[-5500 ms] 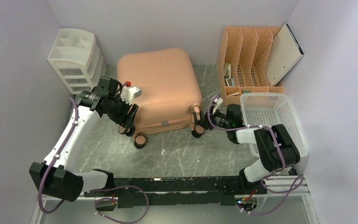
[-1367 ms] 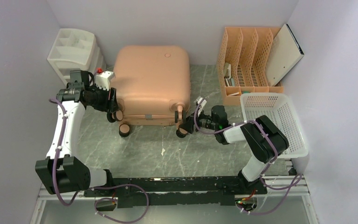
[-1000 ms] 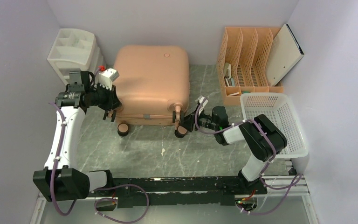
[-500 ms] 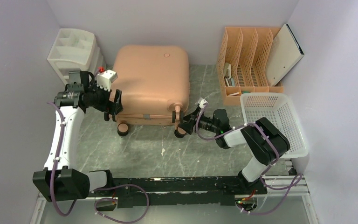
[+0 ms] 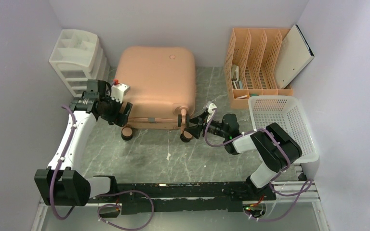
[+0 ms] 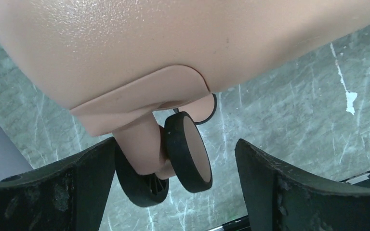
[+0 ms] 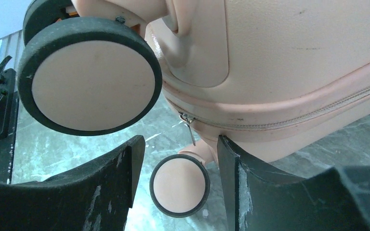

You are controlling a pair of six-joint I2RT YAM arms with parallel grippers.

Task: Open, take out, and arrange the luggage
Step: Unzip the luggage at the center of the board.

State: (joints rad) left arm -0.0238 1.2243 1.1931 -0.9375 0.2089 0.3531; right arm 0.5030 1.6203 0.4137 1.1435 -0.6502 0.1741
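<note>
Left gripper [image 6: 173, 183] just released the wheel [image 6: 188, 151] — right gripper [image 7: 179, 159] gapes empty too (suitcase [image 5: 156, 82] placed, still zipped).

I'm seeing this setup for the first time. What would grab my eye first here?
The big salmon-pink luggage dominates, lying closed at the back middle of the table. Both hands are open at its near, wheeled edge: the left hand straddles the left corner wheel, while the right hand faces the right corner wheel and the zipper. An orange file rack and a white basket stand at the right.
</note>
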